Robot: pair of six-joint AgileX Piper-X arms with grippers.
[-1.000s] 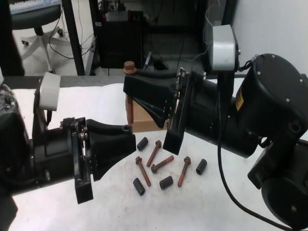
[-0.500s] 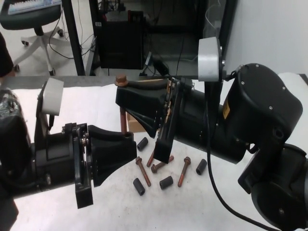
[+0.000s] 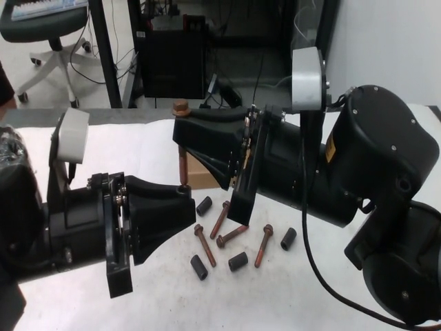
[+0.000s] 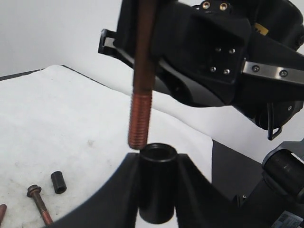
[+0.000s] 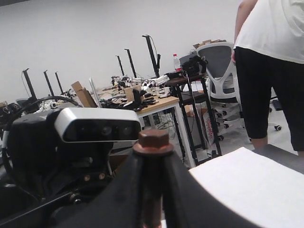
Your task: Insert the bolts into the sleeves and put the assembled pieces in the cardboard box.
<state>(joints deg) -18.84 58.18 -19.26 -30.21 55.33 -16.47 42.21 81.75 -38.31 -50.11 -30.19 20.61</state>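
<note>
nearest on the white counter (image 3: 275, 296) there are four loose bolts (image 3: 204, 245) and four loose sleeves (image 3: 238, 261) scattered mid-counter. just left of them the left jaws are clamped on a black sleeve (image 4: 156, 190), standing upright. the right jaws are closed on a copper bolt (image 4: 141, 95), head up, threaded tip right over the sleeve's open top. the cardboard box (image 3: 203, 172) sits farther back behind them.
</note>
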